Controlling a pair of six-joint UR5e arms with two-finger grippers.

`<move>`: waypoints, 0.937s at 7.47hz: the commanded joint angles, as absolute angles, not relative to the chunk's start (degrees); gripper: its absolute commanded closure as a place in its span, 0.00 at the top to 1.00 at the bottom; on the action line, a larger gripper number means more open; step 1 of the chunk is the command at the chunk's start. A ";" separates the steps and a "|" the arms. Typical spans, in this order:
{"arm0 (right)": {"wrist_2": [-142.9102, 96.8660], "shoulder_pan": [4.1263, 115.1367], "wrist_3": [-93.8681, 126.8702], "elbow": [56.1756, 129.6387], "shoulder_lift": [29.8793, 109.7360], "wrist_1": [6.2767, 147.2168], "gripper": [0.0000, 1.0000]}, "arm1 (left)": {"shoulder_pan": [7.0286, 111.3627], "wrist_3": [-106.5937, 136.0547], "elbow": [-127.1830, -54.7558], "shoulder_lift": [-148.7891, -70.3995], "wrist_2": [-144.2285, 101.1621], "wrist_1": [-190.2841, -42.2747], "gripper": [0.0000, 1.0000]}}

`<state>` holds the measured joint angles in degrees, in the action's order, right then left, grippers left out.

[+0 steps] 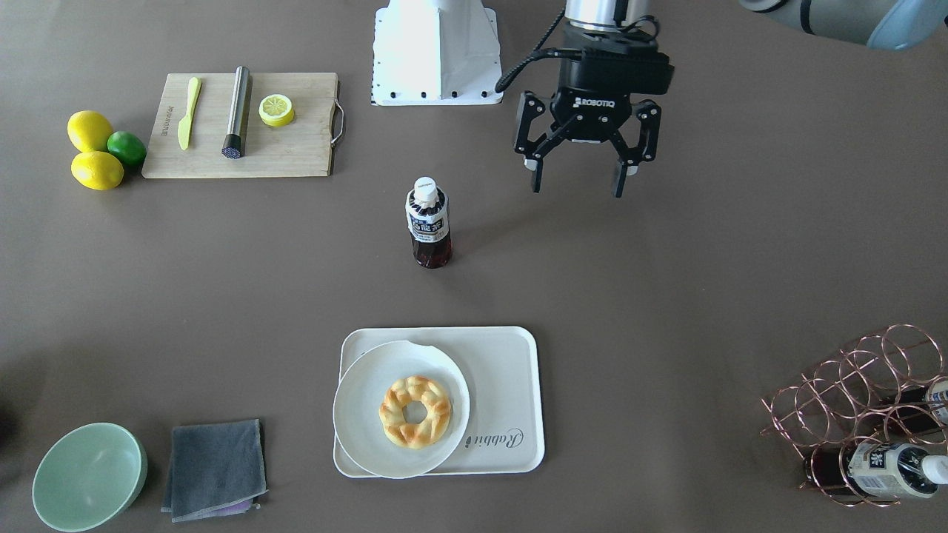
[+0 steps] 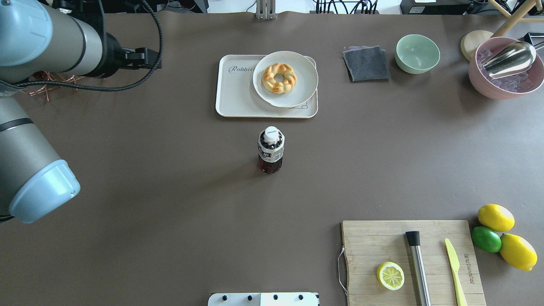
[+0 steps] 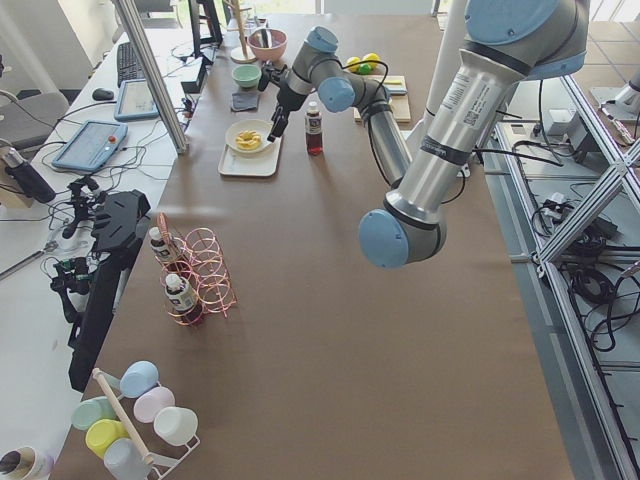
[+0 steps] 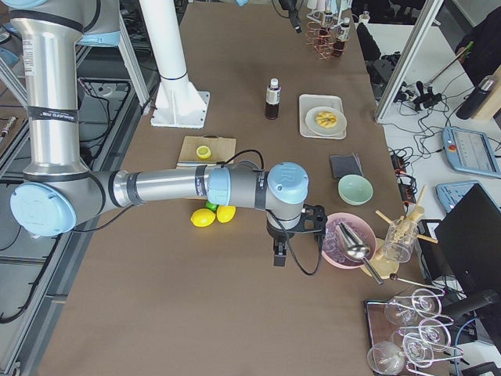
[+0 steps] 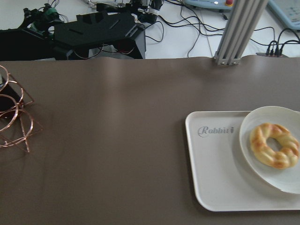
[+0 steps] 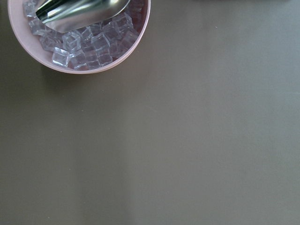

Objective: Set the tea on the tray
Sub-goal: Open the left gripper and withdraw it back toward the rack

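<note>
The tea (image 1: 428, 222) is a small bottle of dark liquid with a white cap. It stands upright on the table, on the robot's side of the tray, and also shows in the overhead view (image 2: 270, 149). The cream tray (image 1: 507, 377) with "Rabbit" lettering shows in the overhead view (image 2: 236, 95) and the left wrist view (image 5: 220, 178). My left gripper (image 1: 578, 185) hangs open and empty in the air, off to the bottle's side and apart from it. My right gripper (image 4: 278, 252) is far off, beside the pink ice bowl; I cannot tell whether it is open.
A round white plate (image 1: 355, 414) with a braided doughnut (image 1: 415, 411) covers half the tray. A copper rack (image 1: 852, 407) holds more bottles. A cutting board (image 1: 296, 148), lemons, a lime, a green bowl (image 1: 89, 474), a grey cloth (image 1: 215, 466) and a pink ice bowl (image 2: 505, 68) lie around.
</note>
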<state>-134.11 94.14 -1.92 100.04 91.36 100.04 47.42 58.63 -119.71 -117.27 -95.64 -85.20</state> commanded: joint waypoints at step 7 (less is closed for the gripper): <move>-135.00 76.94 19.38 109.85 82.47 100.28 1.00 | 85.18 24.71 -102.43 -83.41 -124.31 -116.73 0.98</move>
<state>-134.59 81.86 13.48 107.62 85.81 99.99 73.24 38.44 -109.58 -84.13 -112.03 -115.73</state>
